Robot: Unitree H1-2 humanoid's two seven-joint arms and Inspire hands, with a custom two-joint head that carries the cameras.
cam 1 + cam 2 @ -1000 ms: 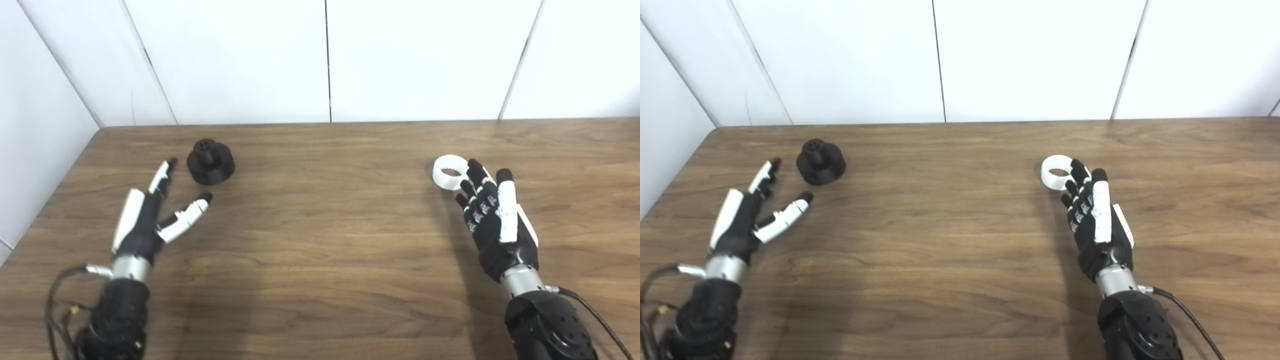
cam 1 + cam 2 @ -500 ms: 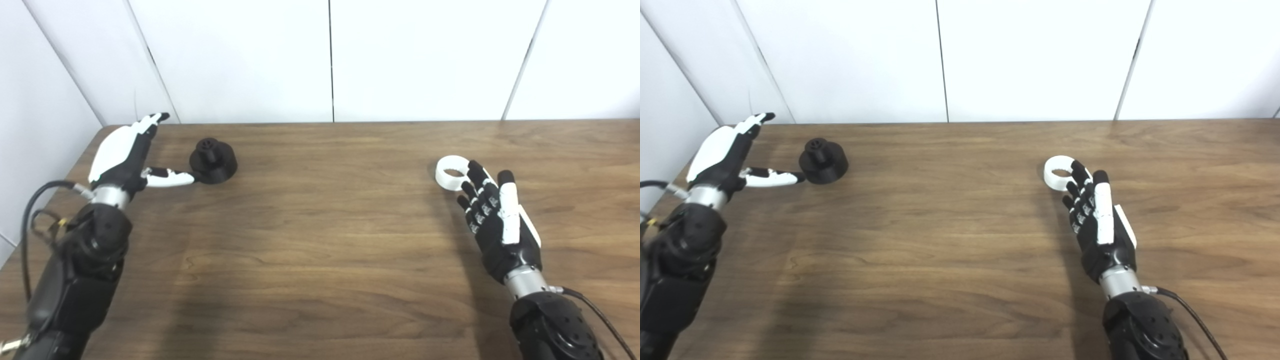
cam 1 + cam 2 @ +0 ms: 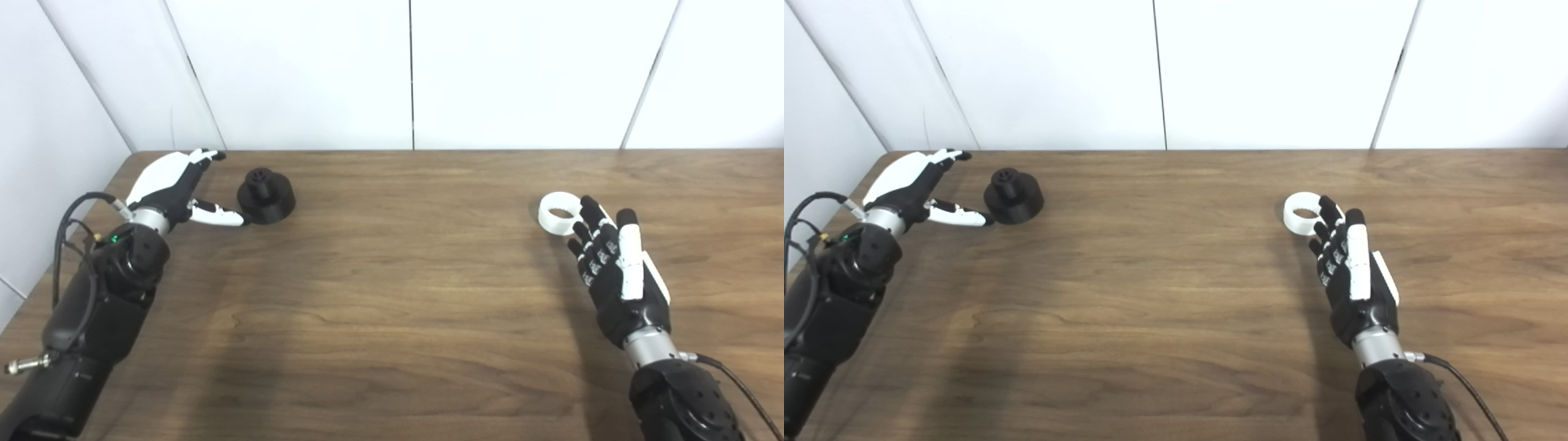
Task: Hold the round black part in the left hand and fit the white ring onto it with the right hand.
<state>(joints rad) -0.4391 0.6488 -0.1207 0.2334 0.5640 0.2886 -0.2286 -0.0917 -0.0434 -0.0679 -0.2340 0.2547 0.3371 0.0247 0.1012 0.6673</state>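
The round black part (image 3: 266, 196), a stepped disc with a small hub on top, sits on the wooden table (image 3: 392, 294) at the far left. My left hand (image 3: 174, 190) hovers just left of it, open, with the thumb tip reaching the part's near-left side and the other fingers spread toward the back edge. The white ring (image 3: 558, 212) lies flat on the right side. My right hand (image 3: 615, 266) hovers open to its near right, fingertips (image 3: 589, 205) at the ring's near-right rim. Neither hand holds anything.
White wall panels (image 3: 410, 73) stand along the table's back edge, and another panel closes off the left side near my left arm (image 3: 98, 306). A cable (image 3: 735, 386) trails from my right wrist.
My left hand swung from the near side of the black part to its left and turned sideways, thumb now at the part. The right hand and ring kept their places; the view shifted slightly.
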